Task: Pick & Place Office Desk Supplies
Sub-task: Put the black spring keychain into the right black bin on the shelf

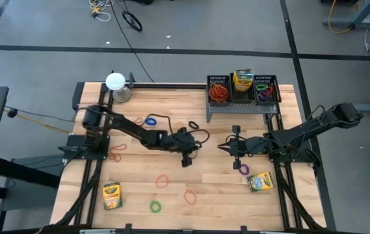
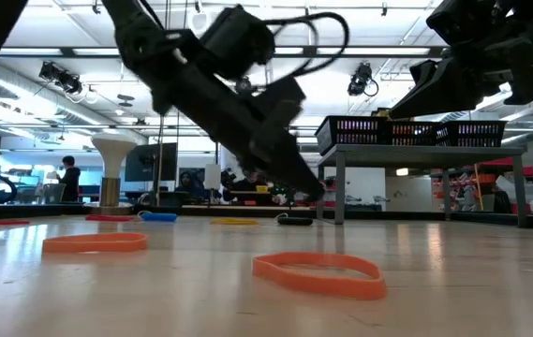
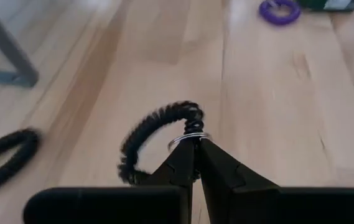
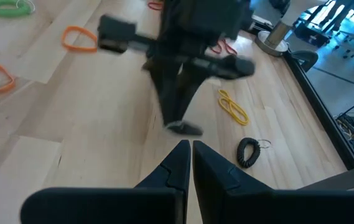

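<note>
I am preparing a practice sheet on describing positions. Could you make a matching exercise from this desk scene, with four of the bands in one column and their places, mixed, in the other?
Things:
1. black coiled band
2. green band
3. purple band
4. orange bands

Places:
A. in the rack's left compartment
B. pinched in the left tool
C. alone near the middle of the table's front edge
D. close to the right-hand crayon box

Pairs: 1-B, 2-C, 3-D, 4-A
</note>
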Available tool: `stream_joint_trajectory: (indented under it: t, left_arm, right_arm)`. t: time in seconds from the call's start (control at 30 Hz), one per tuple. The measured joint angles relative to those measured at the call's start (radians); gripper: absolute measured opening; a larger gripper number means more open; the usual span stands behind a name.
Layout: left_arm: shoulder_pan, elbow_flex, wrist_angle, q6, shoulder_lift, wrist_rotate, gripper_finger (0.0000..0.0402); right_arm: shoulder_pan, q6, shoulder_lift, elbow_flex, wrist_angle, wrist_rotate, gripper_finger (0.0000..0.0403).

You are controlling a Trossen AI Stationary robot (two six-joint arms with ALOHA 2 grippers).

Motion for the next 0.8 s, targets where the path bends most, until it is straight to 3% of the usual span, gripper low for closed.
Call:
stream_joint_trajectory:
  t: [0.13,0.37,0.53,0.8]
  left_arm:
    - [-0.004,0.063,0.035,-0.042,0.084,0.006,0.0022]
    - [-0.002,0.161,-0.105,-0.081,0.151,-0.029,0.0045]
    - [-0.022,0.166,-0.136,-0.075,0.131,-0.084,0.0085]
    - [-0.080,0.165,-0.277,0.065,0.041,-0.133,0.0138]
  right_arm:
    - [0.000,-0.003,0.000,0.000,0.002,0.000,0.0027]
    - [0.000,0.000,0.000,0.000,0.000,0.000,0.0027]
    - [0.000,0.000,0.000,0.000,0.002,0.000,0.0027]
    - [0.000,0.001,0.000,0.000,0.024,0.000,0.0027]
